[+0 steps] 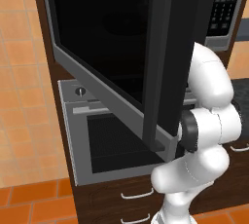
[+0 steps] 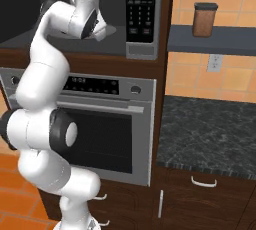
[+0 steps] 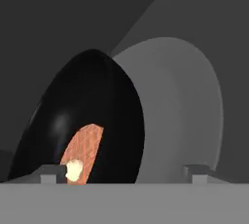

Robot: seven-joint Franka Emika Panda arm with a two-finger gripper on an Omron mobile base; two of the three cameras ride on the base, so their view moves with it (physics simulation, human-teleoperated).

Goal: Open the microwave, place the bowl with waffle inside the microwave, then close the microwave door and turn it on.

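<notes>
The microwave (image 2: pixel 142 49) stands with the microwave door (image 1: pixel 97 47) swung wide open, its dark handle strip (image 1: pixel 160 72) facing away from the arm. My arm reaches into the cavity. In the hand view the bowl (image 3: pixel 97 101), black and shallow, rests on the round grey turntable (image 3: pixel 180 111) with the reddish-brown waffle (image 3: pixel 85 145) in it. My gripper (image 3: pixel 124 172) is open, its fingertips spread wide. The left fingertip (image 3: pixel 51 172) stands in front of the bowl and the right one stands in front of the turntable, beside the bowl's rim.
The steel oven (image 2: pixel 100 139) with a round knob (image 2: pixel 135 89) sits under the microwave. A dark stone counter (image 2: pixel 210 129) lies to the right, under a shelf holding a brown jar (image 2: pixel 205 19). The open door juts out left of the arm.
</notes>
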